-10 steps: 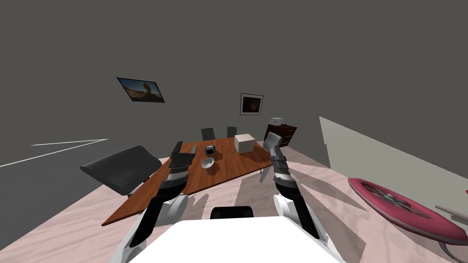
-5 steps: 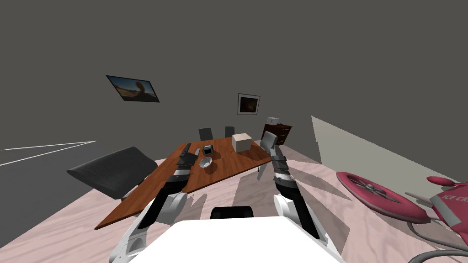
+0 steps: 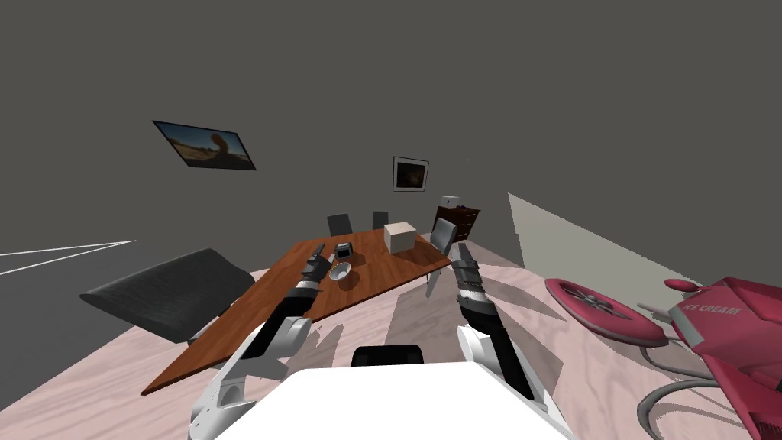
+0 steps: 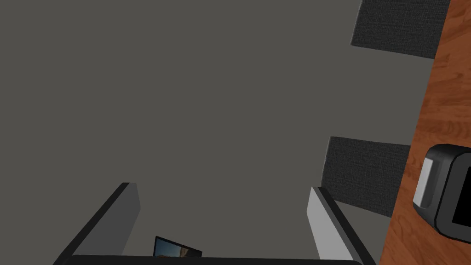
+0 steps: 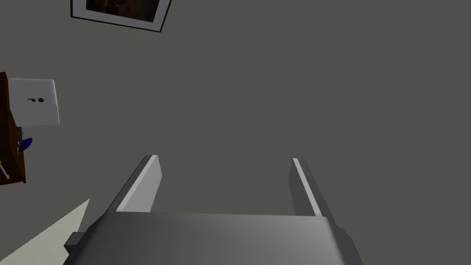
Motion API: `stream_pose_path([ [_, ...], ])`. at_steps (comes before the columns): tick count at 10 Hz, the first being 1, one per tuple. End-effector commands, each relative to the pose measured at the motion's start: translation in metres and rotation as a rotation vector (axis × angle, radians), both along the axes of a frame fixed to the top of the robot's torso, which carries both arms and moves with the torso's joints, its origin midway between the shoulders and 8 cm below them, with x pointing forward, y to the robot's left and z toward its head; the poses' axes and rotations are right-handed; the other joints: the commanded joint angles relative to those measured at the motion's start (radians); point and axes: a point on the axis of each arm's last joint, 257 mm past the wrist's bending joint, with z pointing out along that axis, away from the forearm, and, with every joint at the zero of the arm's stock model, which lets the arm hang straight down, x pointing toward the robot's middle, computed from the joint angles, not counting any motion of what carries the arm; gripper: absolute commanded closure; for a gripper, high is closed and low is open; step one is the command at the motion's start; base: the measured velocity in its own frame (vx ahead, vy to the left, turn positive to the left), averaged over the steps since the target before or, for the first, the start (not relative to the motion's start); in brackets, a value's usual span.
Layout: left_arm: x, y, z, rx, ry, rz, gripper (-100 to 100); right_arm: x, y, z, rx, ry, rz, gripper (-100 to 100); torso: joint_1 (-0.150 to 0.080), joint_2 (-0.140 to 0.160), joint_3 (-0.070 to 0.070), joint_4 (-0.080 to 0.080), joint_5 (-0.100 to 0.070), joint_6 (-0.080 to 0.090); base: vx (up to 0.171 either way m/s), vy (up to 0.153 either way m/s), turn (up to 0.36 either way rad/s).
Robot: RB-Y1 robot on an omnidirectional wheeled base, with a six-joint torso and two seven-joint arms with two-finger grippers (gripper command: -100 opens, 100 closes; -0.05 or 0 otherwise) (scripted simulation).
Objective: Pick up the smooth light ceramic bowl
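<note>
The main risk, as I judge it, is a sideways knock. My left claw (image 3: 315, 255) hangs low over the brown wooden tabletop (image 3: 386, 276) and points along it toward the grey wall, not down at the small pale round bowl (image 3: 340, 270). The bowl sits on the tabletop just beside that claw, on the side toward my other arm and a little back toward my wrist. Swinging across from here could push the bowl away with a blade's flat, or bump the small dark boxy device with a screen (image 4: 447, 193) that sits just ahead on the same side. The thin blades could also slip off a smooth rim if I pinch it shallowly. The left claw (image 4: 222, 186) is spread wide with nothing between its blades, touching nothing. The right claw (image 5: 224, 159), raised off the tabletop's far side edge, is equally wide and empty.
</note>
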Motion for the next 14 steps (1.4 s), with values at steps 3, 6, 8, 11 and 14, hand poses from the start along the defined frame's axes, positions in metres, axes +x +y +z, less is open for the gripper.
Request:
stream_pose_path([
  [3, 0.019, 0.018, -0.044, 0.014, 0.139, 0.022, -100, 0.0, 0.0, 0.0, 0.0, 0.0, 0.0, 0, 0.0, -0.001, 0.0, 0.0, 0.0, 0.0, -0.031, -0.016, -0.065],
  [6, 0.033, 0.036, -0.079, 0.025, 0.253, 0.045, -100, 0.0, 0.0, 0.0, 0.0, 0.0, 0.0, 0, 0.0, 0.0, 0.0, 0.0, 0.0, 0.0, -0.034, -0.015, -0.077],
  [8, 0.038, 0.046, -0.096, 0.03, 0.312, 0.059, -100, 0.0, 0.0, 0.0, 0.0, 0.0, 0.0, 0, 0.001, -0.001, -0.001, 0.0, 0.0, 0.0, -0.022, -0.004, -0.051],
  [11, 0.048, 0.065, -0.127, 0.037, 0.416, 0.088, -100, 0.0, 0.0, 0.0, 0.0, 0.0, 0.0, 0, 0.001, -0.001, -0.001, 0.0, 0.0, 0.0, -0.024, -0.002, -0.072],
  [14, 0.051, 0.075, -0.148, 0.037, 0.491, 0.106, -100, 0.0, 0.0, 0.0, 0.0, 0.0, 0.0, 0, 0.001, -0.002, -0.001, 0.0, 0.0, 0.0, -0.012, 0.002, -0.04],
])
